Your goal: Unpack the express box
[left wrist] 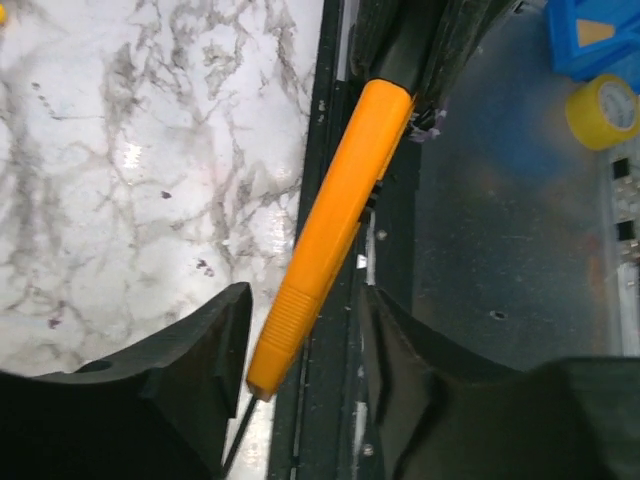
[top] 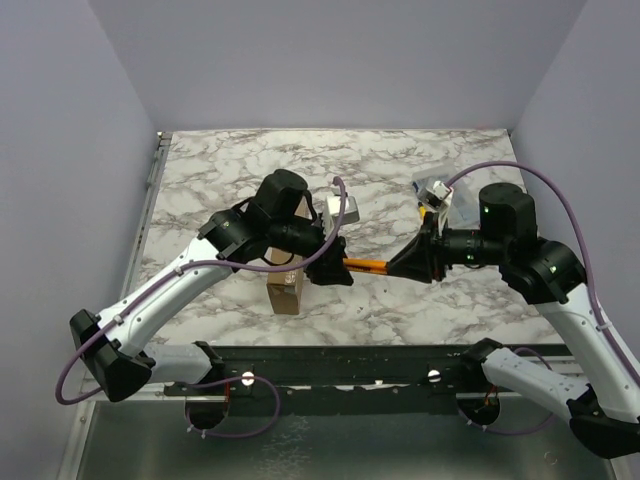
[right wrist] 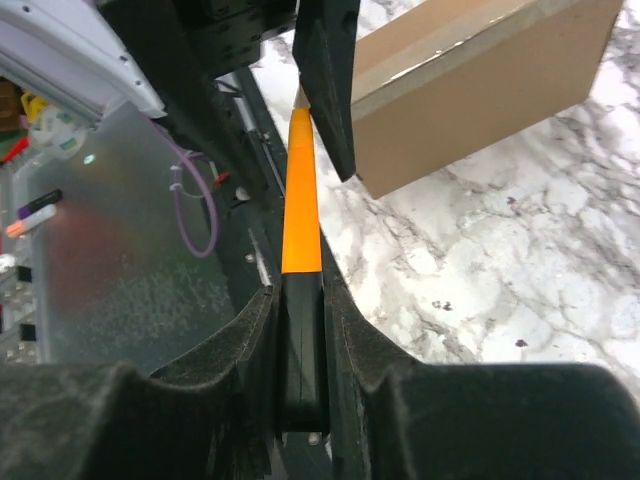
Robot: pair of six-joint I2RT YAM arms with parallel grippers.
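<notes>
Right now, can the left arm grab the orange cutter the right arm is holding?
Probably yes. The left gripper is open, its fingers either side of the orange cutter near its tip; the right gripper clamps the other end.

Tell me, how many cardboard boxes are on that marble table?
1. The cardboard box stands near the table's front edge, beside the left gripper. The left arm and right arm cover part of the table, so another could be hidden.

An orange tool (top: 366, 265) spans between the left pincer (top: 338, 272) and right pincer (top: 397, 267), just beside the express box (top: 284, 293).
</notes>
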